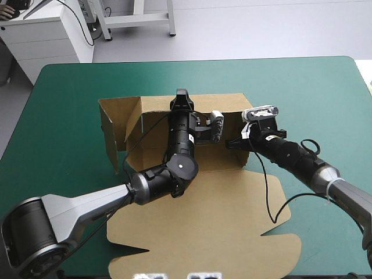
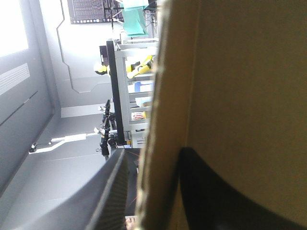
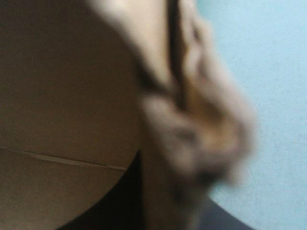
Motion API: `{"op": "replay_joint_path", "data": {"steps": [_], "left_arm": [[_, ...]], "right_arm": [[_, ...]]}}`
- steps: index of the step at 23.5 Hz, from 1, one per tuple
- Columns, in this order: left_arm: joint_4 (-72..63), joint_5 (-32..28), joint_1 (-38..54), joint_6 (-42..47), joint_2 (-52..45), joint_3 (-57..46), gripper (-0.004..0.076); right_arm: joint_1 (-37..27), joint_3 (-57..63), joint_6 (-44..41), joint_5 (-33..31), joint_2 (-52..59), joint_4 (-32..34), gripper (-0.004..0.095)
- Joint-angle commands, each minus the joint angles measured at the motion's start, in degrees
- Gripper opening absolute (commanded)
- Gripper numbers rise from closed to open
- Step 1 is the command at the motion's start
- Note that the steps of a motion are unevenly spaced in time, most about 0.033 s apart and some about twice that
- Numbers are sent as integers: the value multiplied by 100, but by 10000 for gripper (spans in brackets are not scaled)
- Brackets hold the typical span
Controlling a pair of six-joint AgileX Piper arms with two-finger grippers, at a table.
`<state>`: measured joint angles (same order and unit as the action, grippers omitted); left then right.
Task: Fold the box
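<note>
1. Teal-green cover on the surface [image 1: 70, 93], which fills most of the high view.
2. Brown box [image 1: 197, 226] sits mid-surface with its long axis running far-to-near. The tray with raised walls is at the far end, and the lid lies flat toward the near edge. The tray's left wall flares outward.
3. Left arm [image 1: 177, 157] reaches diagonally over the tray and blocks a good chunk of its floor.
4. Left gripper [image 1: 182, 95] is at the far wall, its black fingers opening.
5. Right gripper [image 1: 233, 142] is at the right wall, grasping that wall's edge.
</note>
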<state>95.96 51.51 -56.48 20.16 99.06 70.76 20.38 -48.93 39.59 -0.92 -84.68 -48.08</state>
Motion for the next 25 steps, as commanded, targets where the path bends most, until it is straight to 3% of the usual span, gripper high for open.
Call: {"op": "replay_joint_path", "data": {"steps": [1, 10, 18, 21, 22, 25], "left_arm": [[425, 549, -333, 119, -232, 166, 299], [425, 1137, -1004, 119, -232, 166, 299], [392, 2074, -1830, 112, -232, 166, 270], [-294, 1771, -1864, -102, -417, 166, 0], [-565, 1579, -1853, -208, -510, 166, 8], [-2174, 228, -1520, -625, -1182, 166, 8]], "right_arm": [[-310, -504, 102, -491, -40, 114, -14], [-548, -1213, -294, -834, -386, 814, -14], [-548, -1786, -1914, -1824, -808, 2492, -14], [-548, -2124, -2385, -2508, -831, 3050, -14], [-548, -2183, -2423, -2619, -831, 3115, -14], [-548, -2275, -2541, -2798, -831, 3128, -14]]}}
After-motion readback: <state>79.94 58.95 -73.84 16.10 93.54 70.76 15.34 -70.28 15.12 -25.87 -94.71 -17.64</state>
